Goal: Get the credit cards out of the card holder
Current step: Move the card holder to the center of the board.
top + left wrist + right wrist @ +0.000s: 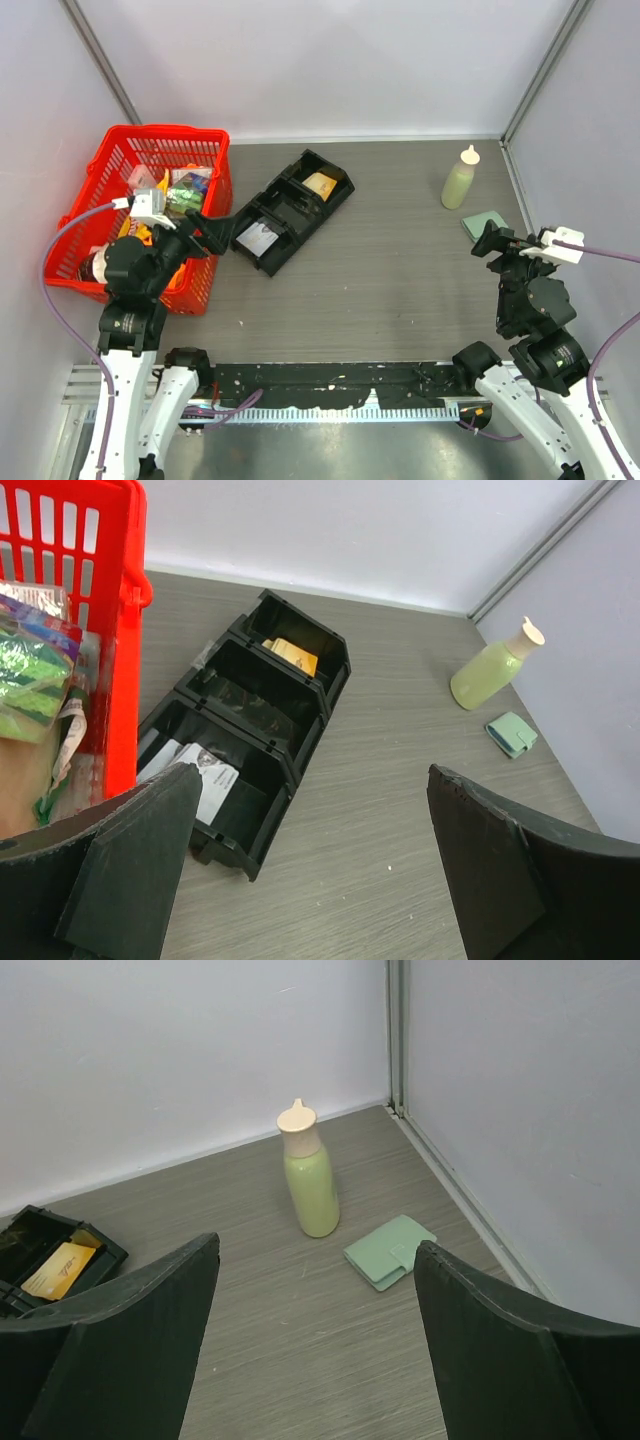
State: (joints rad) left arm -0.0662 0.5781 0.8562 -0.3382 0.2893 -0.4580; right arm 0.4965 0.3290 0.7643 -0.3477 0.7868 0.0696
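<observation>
The pale green card holder (483, 223) lies folded shut on the table at the far right, near the right wall. It also shows in the right wrist view (390, 1251) and small in the left wrist view (511, 733). No credit cards show; they are hidden inside it. My right gripper (492, 240) is open and empty, hovering just on the near side of the holder; in the right wrist view (315, 1345) the holder lies ahead between its fingers. My left gripper (212, 232) is open and empty, by the red basket and the black tray.
A pale green squeeze bottle (459, 178) stands just behind the holder. A black multi-compartment tray (290, 209) with a yellow-orange packet (320, 185) and a white card (258, 238) lies mid-left. A red basket (140, 210) full of items stands at the far left.
</observation>
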